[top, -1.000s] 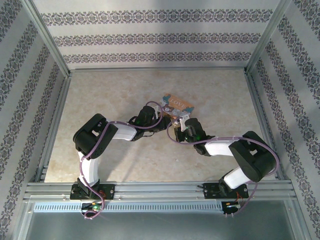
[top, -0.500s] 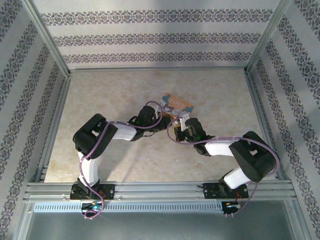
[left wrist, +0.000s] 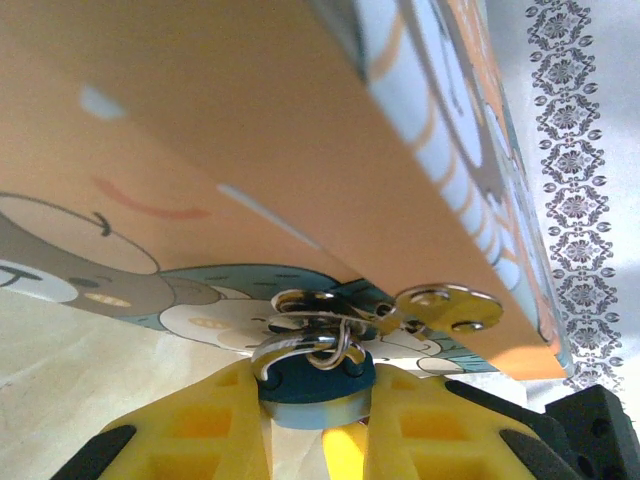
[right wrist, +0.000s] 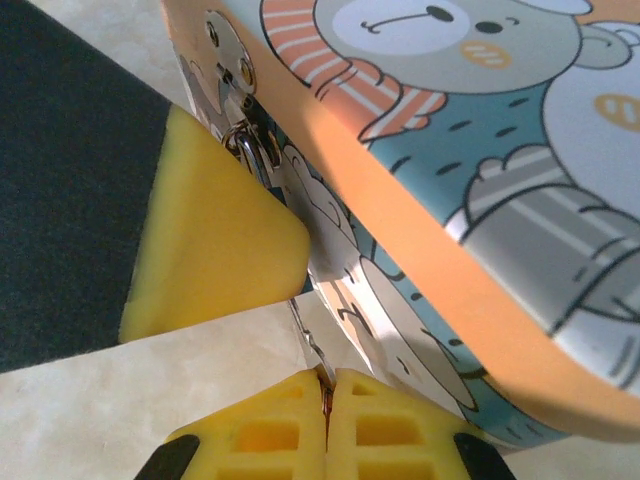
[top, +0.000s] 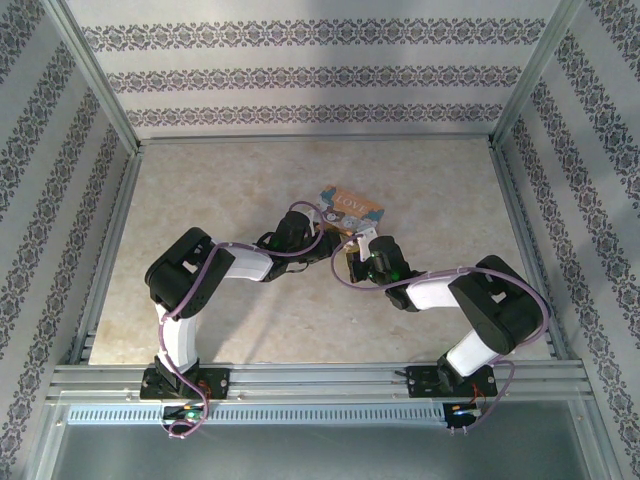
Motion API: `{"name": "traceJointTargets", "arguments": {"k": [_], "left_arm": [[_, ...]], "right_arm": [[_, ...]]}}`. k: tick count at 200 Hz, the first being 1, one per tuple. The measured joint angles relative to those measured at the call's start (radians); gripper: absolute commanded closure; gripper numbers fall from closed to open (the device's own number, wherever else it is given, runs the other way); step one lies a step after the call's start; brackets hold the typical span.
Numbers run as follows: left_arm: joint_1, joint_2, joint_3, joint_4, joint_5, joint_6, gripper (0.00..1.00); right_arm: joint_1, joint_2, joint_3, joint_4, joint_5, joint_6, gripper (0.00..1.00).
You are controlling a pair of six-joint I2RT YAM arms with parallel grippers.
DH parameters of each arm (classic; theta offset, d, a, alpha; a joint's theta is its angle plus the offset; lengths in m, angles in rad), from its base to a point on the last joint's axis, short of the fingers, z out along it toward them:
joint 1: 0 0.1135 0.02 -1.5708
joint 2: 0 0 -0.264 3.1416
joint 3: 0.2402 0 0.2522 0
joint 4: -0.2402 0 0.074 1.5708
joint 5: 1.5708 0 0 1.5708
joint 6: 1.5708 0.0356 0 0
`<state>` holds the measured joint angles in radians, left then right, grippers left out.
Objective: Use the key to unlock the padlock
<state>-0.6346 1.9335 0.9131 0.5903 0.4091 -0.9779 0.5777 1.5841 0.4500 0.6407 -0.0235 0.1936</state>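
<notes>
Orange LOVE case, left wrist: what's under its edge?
A blue piece with silver wire loops, pinched between the left end effector's yellow fingers; a round silver tab beside it. The fingers grip the blue piece's sides.

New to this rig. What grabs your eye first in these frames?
The orange LOVE block with cartoon bears sits mid-way across the table. At its near edge the left gripper pinches a small blue-and-silver piece hung on wire rings. Right beside it, the right gripper is shut on a thin silvery strip.
</notes>
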Motion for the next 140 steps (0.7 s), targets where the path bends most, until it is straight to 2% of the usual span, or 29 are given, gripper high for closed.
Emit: {"name": "traceJointTargets", "arguments": {"k": [59,140], "left_arm": [[0.0,-0.018,0.0,-0.001,-0.016,-0.002,0.77],[0.001,-0.024,0.002,0.002,-0.022,-0.004,0.78]], "right_arm": [[-0.018,0.007,0.0,0.045,-0.034,0.001,1.0],[-0.079,0.012,0.004,0.068,-0.174,0.047,1.0]]}}
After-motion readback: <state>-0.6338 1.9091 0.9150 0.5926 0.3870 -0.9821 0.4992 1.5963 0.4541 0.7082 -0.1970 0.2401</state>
